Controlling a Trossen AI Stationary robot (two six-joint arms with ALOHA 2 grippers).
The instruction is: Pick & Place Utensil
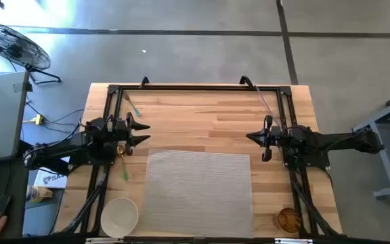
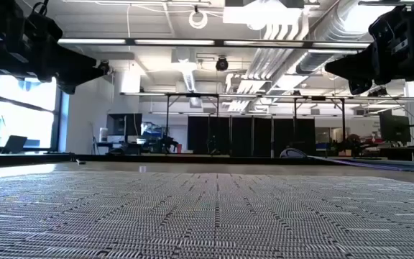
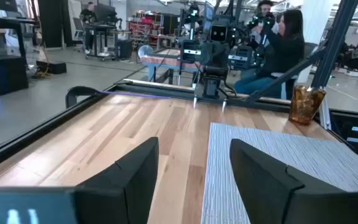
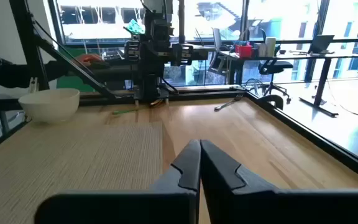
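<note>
A thin green utensil (image 1: 124, 169) lies flat on the wood by the grey placemat's (image 1: 198, 193) left edge, under my left arm; in the right wrist view the green utensil (image 4: 124, 112) shows as a short streak. A second slim utensil (image 1: 134, 108) lies near the table's far left corner, also seen as the slim utensil (image 4: 229, 102). A white bowl (image 1: 119, 215) stands at the near left. My left gripper (image 1: 141, 133) hovers open above the wood, left of the mat (image 3: 194, 180). My right gripper (image 1: 254, 137) hovers shut at the mat's far right corner (image 4: 199, 165).
An amber cup (image 1: 288, 219) stands at the table's near right corner, also seen as the cup (image 3: 304, 102). A black frame (image 1: 195, 87) runs along the table's far and side edges. Bare wood lies between the mat and the far edge. People sit beyond the table (image 3: 278, 37).
</note>
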